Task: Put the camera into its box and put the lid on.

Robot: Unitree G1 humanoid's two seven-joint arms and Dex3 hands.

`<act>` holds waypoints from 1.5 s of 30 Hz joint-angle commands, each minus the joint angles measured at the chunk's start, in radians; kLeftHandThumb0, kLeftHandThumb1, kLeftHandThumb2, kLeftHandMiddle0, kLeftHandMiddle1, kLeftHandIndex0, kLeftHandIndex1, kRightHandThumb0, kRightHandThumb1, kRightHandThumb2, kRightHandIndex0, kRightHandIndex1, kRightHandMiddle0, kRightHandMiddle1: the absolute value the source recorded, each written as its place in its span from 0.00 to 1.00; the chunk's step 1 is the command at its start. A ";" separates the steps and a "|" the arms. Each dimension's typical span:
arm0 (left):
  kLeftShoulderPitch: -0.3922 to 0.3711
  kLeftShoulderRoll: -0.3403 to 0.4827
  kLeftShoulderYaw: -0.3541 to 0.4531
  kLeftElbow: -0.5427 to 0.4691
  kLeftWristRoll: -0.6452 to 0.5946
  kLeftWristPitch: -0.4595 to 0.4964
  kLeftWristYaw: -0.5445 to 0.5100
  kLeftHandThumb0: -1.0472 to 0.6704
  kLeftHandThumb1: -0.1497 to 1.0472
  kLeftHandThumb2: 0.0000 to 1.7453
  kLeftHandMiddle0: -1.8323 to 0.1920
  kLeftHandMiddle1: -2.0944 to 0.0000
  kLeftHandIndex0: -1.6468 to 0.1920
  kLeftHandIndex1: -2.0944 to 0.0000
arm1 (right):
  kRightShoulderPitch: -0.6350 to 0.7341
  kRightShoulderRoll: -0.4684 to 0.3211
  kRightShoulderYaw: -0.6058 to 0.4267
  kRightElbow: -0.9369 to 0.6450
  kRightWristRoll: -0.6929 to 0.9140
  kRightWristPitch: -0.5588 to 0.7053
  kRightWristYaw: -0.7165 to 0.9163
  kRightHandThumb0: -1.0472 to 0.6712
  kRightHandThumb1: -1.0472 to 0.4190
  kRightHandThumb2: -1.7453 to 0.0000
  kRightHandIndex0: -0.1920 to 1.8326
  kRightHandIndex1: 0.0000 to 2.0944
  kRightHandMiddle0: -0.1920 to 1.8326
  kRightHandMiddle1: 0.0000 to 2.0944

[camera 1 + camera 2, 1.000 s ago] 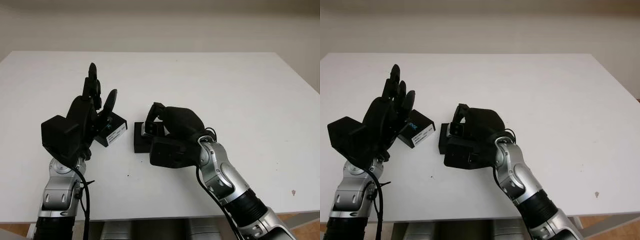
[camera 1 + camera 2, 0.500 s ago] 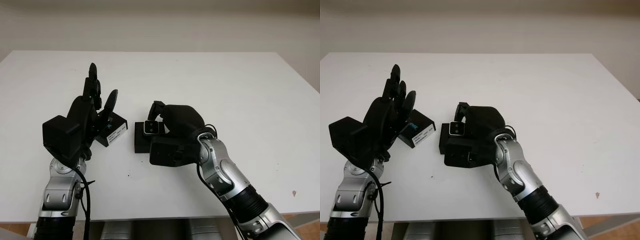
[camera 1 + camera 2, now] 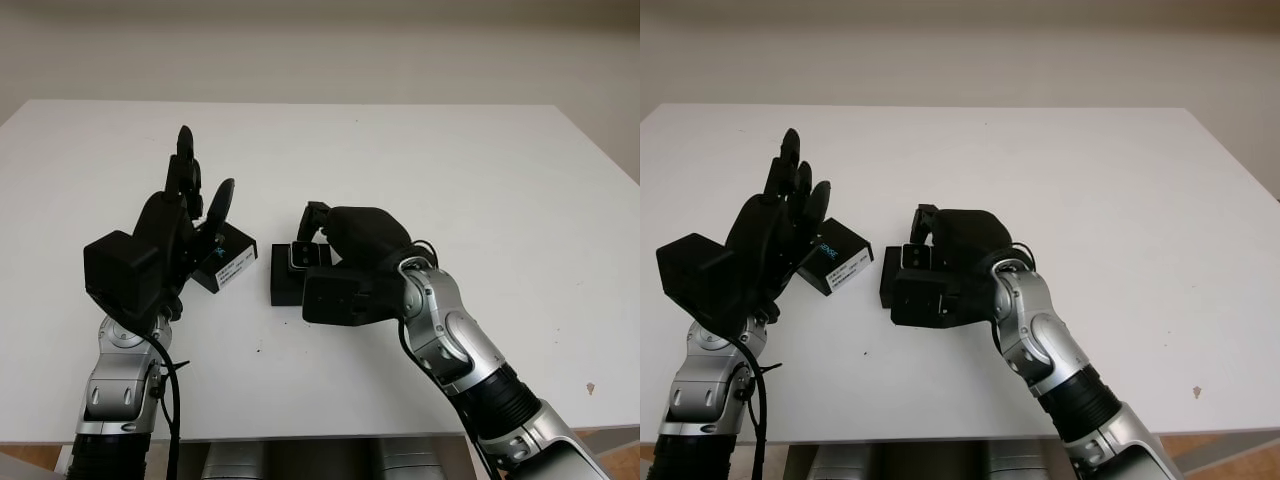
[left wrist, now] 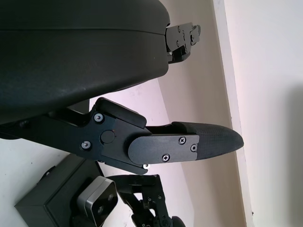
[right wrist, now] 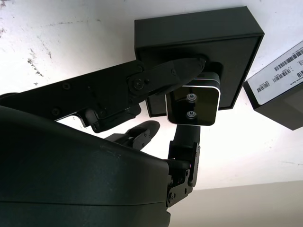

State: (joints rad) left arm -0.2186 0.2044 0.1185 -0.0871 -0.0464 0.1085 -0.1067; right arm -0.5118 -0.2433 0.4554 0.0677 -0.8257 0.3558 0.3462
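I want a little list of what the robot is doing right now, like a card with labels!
right hand: shut on the camera, just over the box
camera: small, silver-edged, two lenses showing
box: black, open, on the table
lid: black with a white label, beside the box
left hand: open, raised next to the lid
table: white

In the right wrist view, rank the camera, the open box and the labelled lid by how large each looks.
1. box: largest, a black tray under the camera.
2. and 3. camera and lid: unsure, since the picture edge cuts off the lid and the camera, held by the right hand, sits nearer the lens.
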 commanded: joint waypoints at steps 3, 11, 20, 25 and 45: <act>-0.006 0.007 0.003 -0.012 -0.001 -0.007 -0.003 0.17 1.00 0.27 1.00 1.00 1.00 1.00 | 0.008 -0.015 0.005 -0.006 -0.003 0.014 0.023 0.37 0.00 0.92 0.35 0.04 0.30 1.00; -0.008 0.001 0.004 -0.017 -0.005 0.001 0.001 0.17 1.00 0.27 1.00 1.00 1.00 1.00 | 0.009 -0.023 0.017 -0.028 -0.014 0.027 0.051 0.36 0.00 0.91 0.33 0.03 0.27 1.00; -0.002 0.006 0.001 -0.013 0.003 -0.013 0.000 0.17 1.00 0.28 1.00 1.00 1.00 1.00 | 0.018 -0.020 0.014 -0.041 -0.015 0.035 0.063 0.37 0.00 0.91 0.32 0.02 0.24 1.00; -0.006 0.001 0.003 -0.013 -0.003 -0.007 0.000 0.17 1.00 0.28 1.00 1.00 1.00 1.00 | 0.018 -0.028 0.018 -0.044 -0.023 0.024 0.067 0.37 0.00 0.93 0.33 0.03 0.25 1.00; -0.004 -0.007 0.000 -0.015 -0.002 -0.002 0.009 0.17 1.00 0.27 1.00 1.00 1.00 1.00 | 0.016 -0.049 0.040 -0.068 -0.059 0.008 0.101 0.36 0.00 0.94 0.33 0.03 0.18 1.00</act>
State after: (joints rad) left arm -0.2186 0.1991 0.1183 -0.0872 -0.0492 0.1059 -0.1018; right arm -0.5121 -0.2781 0.4872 0.0008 -0.8806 0.3567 0.4361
